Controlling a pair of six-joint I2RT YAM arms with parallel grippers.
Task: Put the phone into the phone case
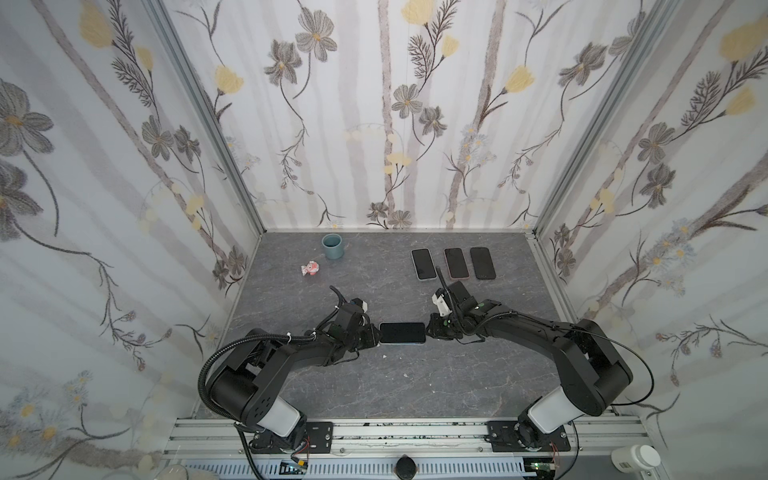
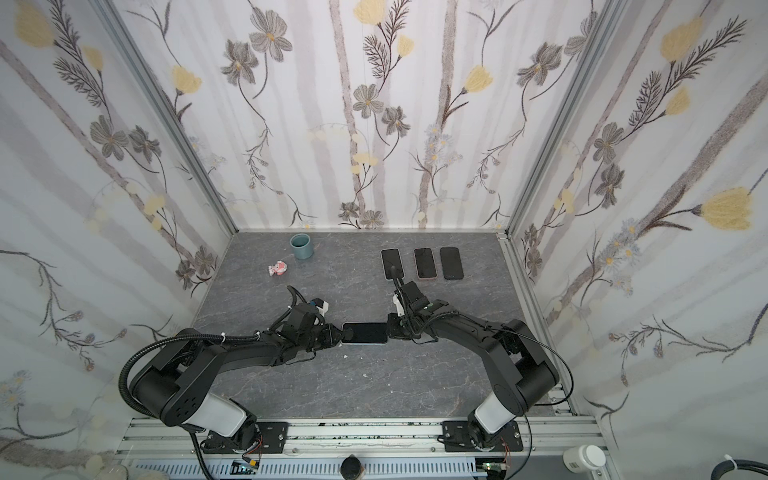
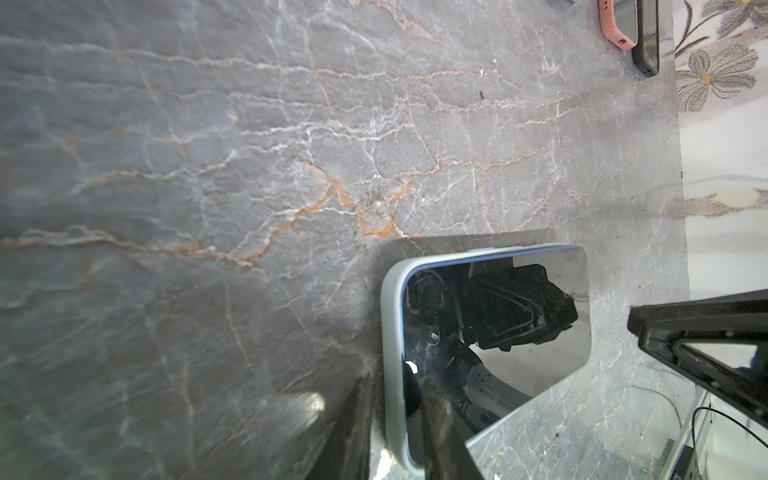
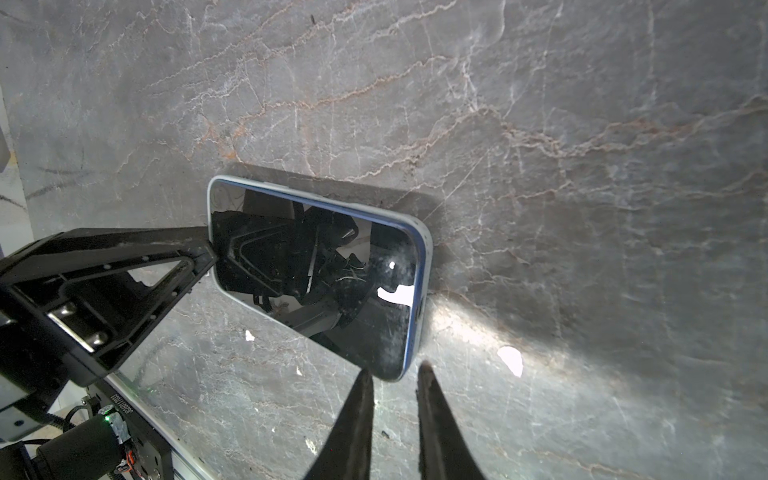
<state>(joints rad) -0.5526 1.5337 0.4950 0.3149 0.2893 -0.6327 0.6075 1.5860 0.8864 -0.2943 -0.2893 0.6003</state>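
A phone (image 1: 402,332) (image 2: 365,332) with a dark screen sits in a pale grey phone case (image 3: 390,332) in the middle of the table, lying crosswise between my two grippers in both top views. My left gripper (image 1: 377,334) (image 3: 397,380) is part open at its left end, one finger outside the case rim and one on the screen (image 3: 498,316). My right gripper (image 1: 428,330) (image 4: 395,370) is part open at the right end's corner, its tips close on either side. There the phone's blue edge (image 4: 415,291) shows beside the case rim (image 4: 427,245).
Three more phones (image 1: 424,264) (image 1: 456,263) (image 1: 483,263) lie in a row at the back right, just behind my right arm. A grey-blue cup (image 1: 332,245) and a small pink-and-white toy (image 1: 311,268) stand at the back left. Flowered walls enclose three sides.
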